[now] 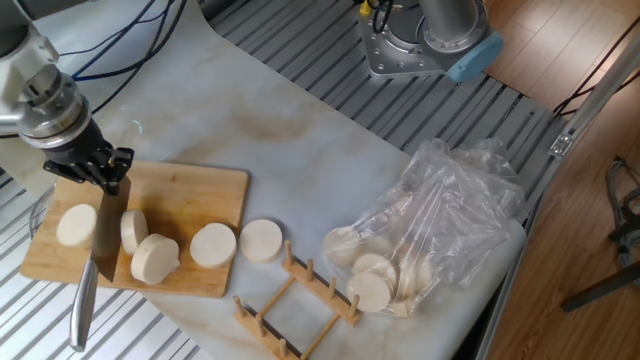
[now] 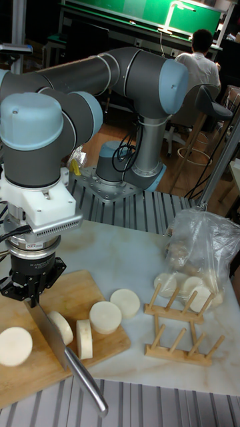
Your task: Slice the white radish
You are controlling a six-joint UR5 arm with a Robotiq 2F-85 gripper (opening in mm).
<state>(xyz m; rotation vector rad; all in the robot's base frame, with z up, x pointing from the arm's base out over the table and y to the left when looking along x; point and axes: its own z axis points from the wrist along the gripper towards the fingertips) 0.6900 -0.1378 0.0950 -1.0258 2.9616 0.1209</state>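
The white radish (image 1: pixel 77 225) (image 2: pixel 15 345) is a short cream stub lying at the left end of the bamboo cutting board (image 1: pixel 190 190) (image 2: pixel 75 287). My gripper (image 1: pixel 95 172) (image 2: pixel 30 293) hangs over the board's back left part, shut on a knife (image 1: pixel 101 240) (image 2: pixel 51 337). The blade slants down across the board between the stub and the cut slices, and its metal handle sticks out past the front edge. Two thick slices (image 1: pixel 133 229) (image 2: pixel 63 327) stand on edge just right of the blade. A third slice (image 1: pixel 213 244) lies flat at the board's right end.
One more slice (image 1: pixel 261 240) (image 2: pixel 125 301) lies on the white sheet beside the board. A wooden peg rack (image 1: pixel 295 300) (image 2: pixel 180 327) stands in front, and a clear plastic bag (image 1: pixel 440 230) (image 2: pixel 200 260) of pale slices lies to the right. The arm's base (image 1: pixel 430 40) is bolted at the back.
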